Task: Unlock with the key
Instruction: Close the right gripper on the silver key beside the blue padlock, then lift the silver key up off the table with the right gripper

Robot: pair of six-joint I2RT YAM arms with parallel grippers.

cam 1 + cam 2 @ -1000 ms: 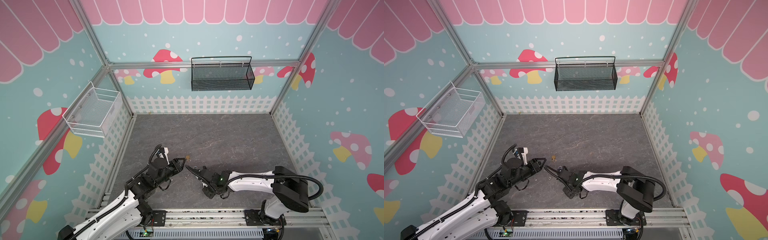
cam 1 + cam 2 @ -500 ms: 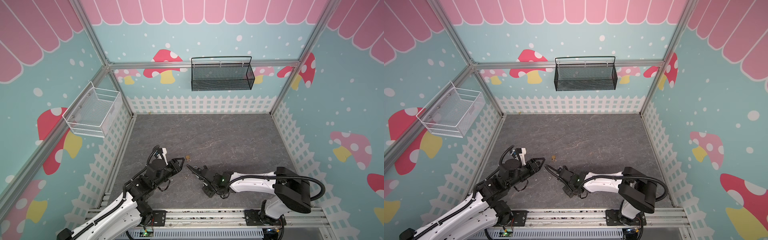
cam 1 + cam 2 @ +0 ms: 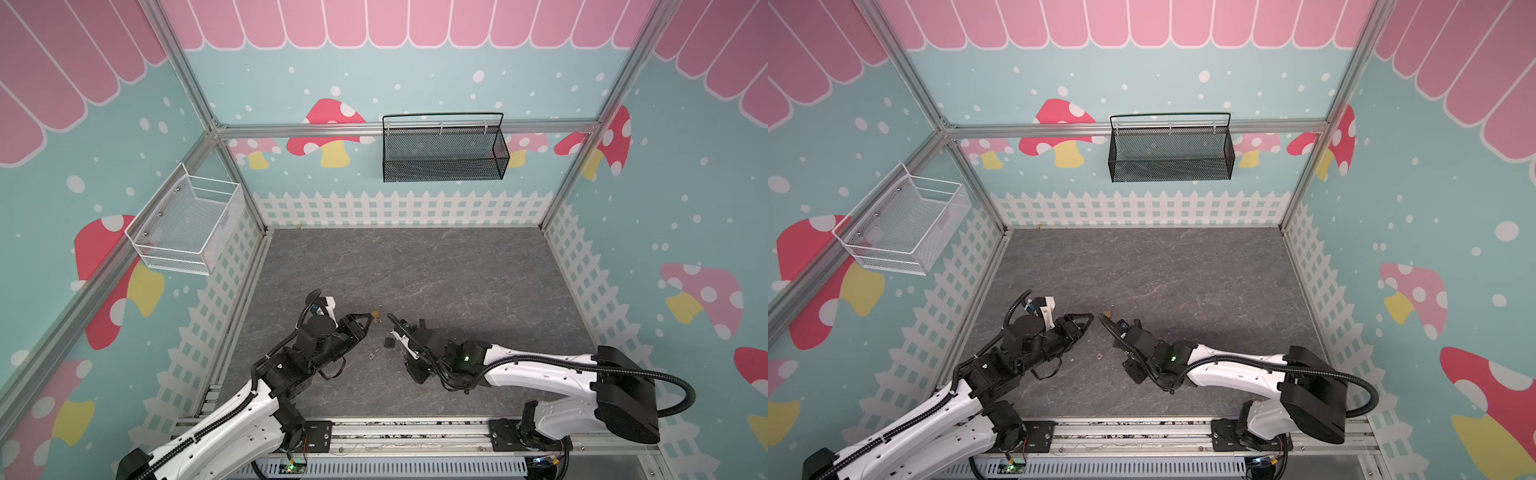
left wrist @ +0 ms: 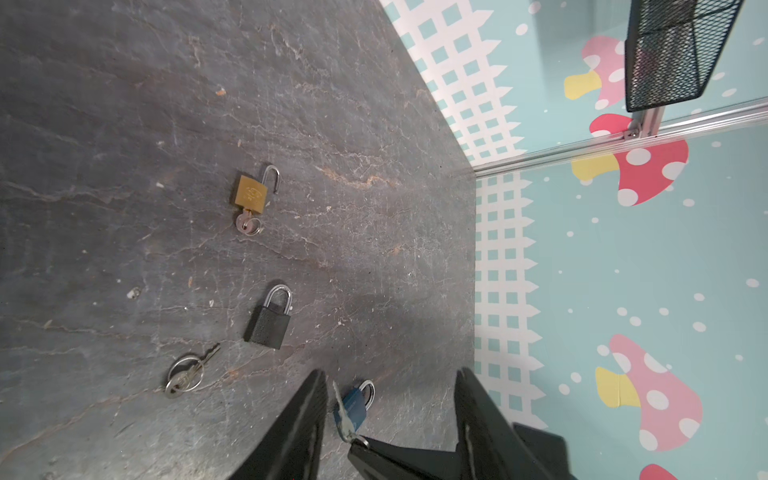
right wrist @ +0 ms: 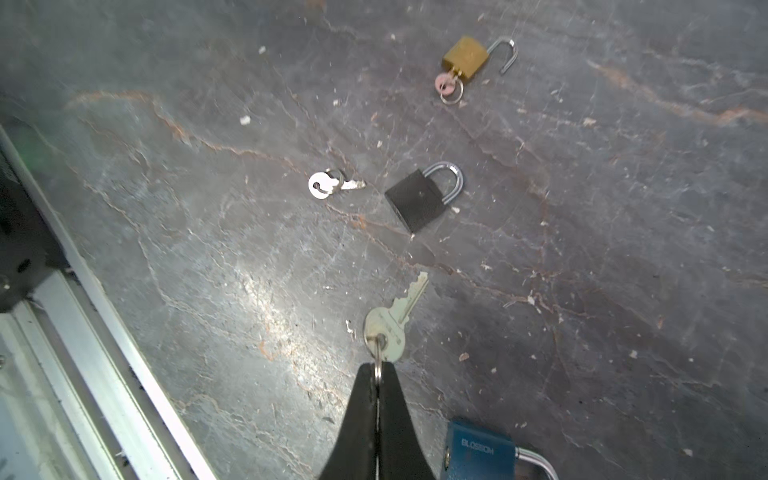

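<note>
silver key (image 5: 390, 328): hanging by ring | blue padlock (image 5: 478, 451): shackle closed, lying flat

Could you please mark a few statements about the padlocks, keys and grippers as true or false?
1. The brass padlock has its shackle swung open. True.
2. The right gripper is open and empty. False: it is shut on the ring of a key.
3. The black padlock has a key inserted. False: a loose key lies beside it, not touching.
4. The left gripper holds nothing, its jaws apart. True.
</note>
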